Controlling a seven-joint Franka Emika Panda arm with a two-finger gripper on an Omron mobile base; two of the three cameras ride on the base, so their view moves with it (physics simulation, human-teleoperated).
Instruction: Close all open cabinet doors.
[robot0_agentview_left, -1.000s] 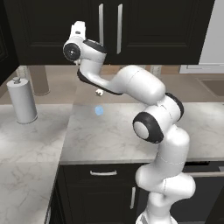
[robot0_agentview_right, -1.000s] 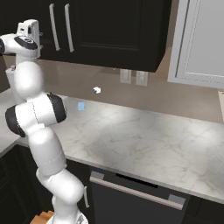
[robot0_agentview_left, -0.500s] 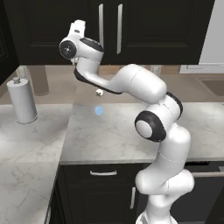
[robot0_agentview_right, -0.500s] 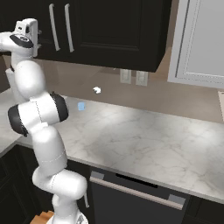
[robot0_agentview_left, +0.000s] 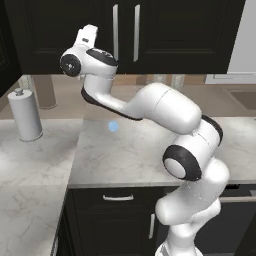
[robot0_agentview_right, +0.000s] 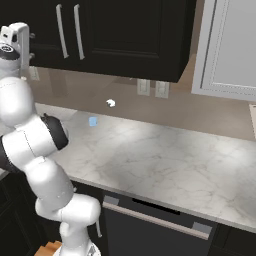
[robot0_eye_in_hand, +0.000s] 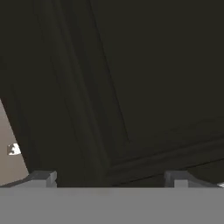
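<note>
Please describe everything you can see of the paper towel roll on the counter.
The paper towel roll is a white cylinder that stands upright on the marble counter, near the left corner by the back wall. A small grey knob tops it, seemingly the end of a holder's centre post. Its surface looks plain and fully wound. Nothing touches it except the counter below; the arm is well apart.

The cabinet doors (robot0_agentview_left: 125, 32) hang above the table (robot0_agentview_left: 135, 155), along the back wall. The end effector (robot0_eye_in_hand: 109, 179) is raised close before a door's recessed panel (robot0_eye_in_hand: 144, 78). On the table's left wing stands a paper towel roll (robot0_agentview_left: 24, 115), well apart from the arm. Below the table edge sit a drawer front (robot0_agentview_left: 118, 198) and a lower door (robot0_agentview_left: 125, 230). A dishwasher (robot0_agentview_right: 150, 227) sits beneath the table's right stretch.
</note>
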